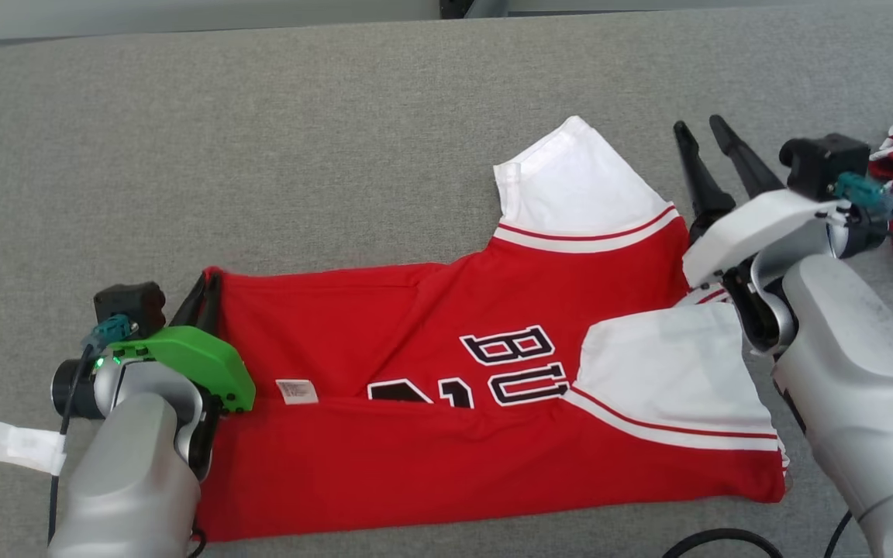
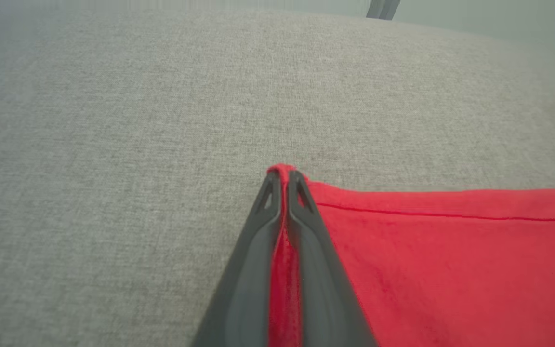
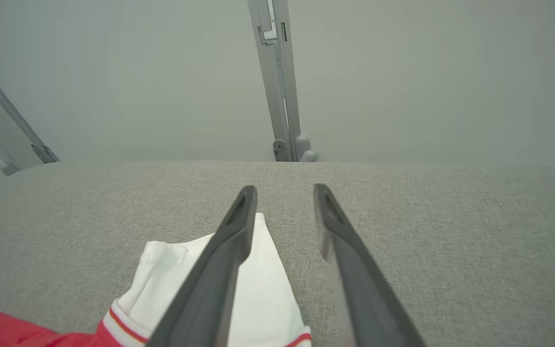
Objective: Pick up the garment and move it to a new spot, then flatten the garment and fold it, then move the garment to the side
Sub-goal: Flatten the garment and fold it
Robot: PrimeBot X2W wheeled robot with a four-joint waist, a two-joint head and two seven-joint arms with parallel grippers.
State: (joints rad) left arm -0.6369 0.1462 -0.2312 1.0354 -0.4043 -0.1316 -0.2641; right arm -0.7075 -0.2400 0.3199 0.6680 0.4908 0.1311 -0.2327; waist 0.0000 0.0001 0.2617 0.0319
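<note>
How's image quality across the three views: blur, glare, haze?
Head view: even soft light, no glare, jersey lettering sharp. Left wrist view: left gripper goes soft toward the lens, far edge of the table hazy. Right wrist view: background washed to a flat grey, right gripper blurred low in frame, tips fairly crisp.

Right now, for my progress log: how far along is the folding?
Done: jersey lies flat, one long edge folded over its lettering. In hand: left end effector pinches a hem corner; right end effector open by the white sleeve. Left: remaining folds, moving aside.
</note>
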